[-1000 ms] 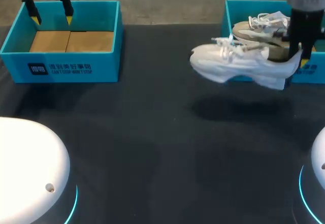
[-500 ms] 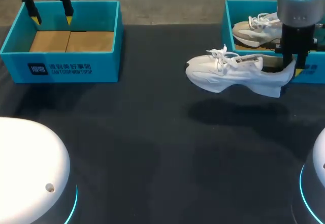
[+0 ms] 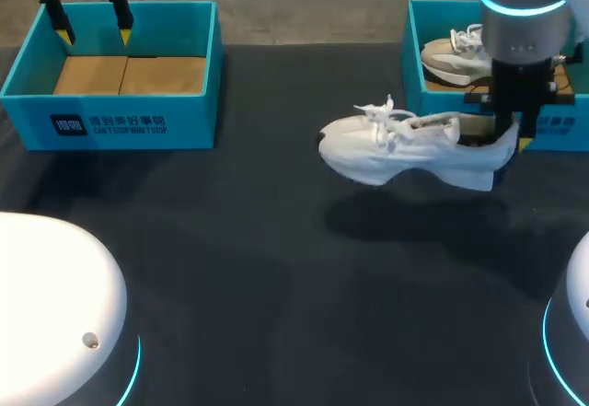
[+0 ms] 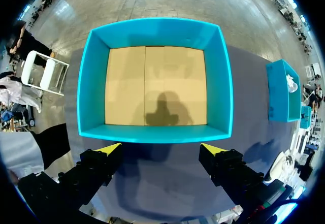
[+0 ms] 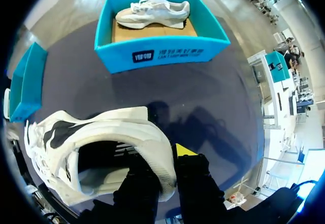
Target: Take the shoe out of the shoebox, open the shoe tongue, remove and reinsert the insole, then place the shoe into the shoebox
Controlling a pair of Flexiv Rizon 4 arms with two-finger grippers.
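A white shoe (image 3: pixel 405 146) hangs above the dark table, toe pointing left, held at its heel collar by my right gripper (image 3: pixel 509 137). The right wrist view shows the shoe (image 5: pixel 91 148) with its heel rim pinched between the fingers of my right gripper (image 5: pixel 163 165). A second white shoe (image 3: pixel 456 52) lies in the right blue shoebox (image 3: pixel 414 33), also seen as the shoe (image 5: pixel 152 10) in the shoebox (image 5: pixel 162 54). My left gripper (image 3: pixel 92 27) hovers open over the front part of the left blue shoebox (image 3: pixel 120 116). From the left wrist, my left gripper (image 4: pixel 158 148) stands above that empty shoebox (image 4: pixel 152 132).
The left shoebox holds only a brown cardboard floor (image 3: pixel 129 75). Dark tabletop (image 3: pixel 276 268) stretches between and in front of the two boxes. White rounded arm bases sit at the near left corner (image 3: pixel 55 314) and near right edge (image 3: pixel 575 314).
My right arm has carried the shoe leftward and slightly toward the table's middle, away from the right shoebox. The left arm has stayed still.
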